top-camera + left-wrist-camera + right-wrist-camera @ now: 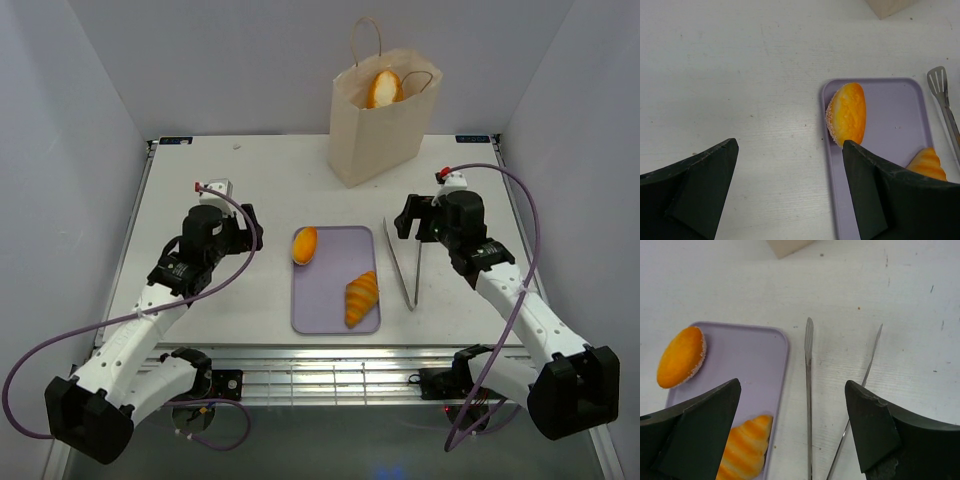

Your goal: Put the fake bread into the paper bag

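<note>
An oval roll (304, 245) lies at the lilac tray's (335, 310) top left and a croissant (361, 298) at its lower right. Another bread piece (383, 88) sticks out of the cream paper bag (378, 125) standing at the back. My left gripper (250, 228) is open and empty, hovering left of the tray; its view shows the roll (846, 114) and the croissant's tip (927, 164). My right gripper (412, 218) is open and empty above metal tongs (409, 262); its view shows the tongs (809, 405), roll (681, 357) and croissant (744, 448).
The tongs lie on the white table (200, 190) just right of the tray. The bag stands near the table's back edge. Grey walls close in the left, right and back sides.
</note>
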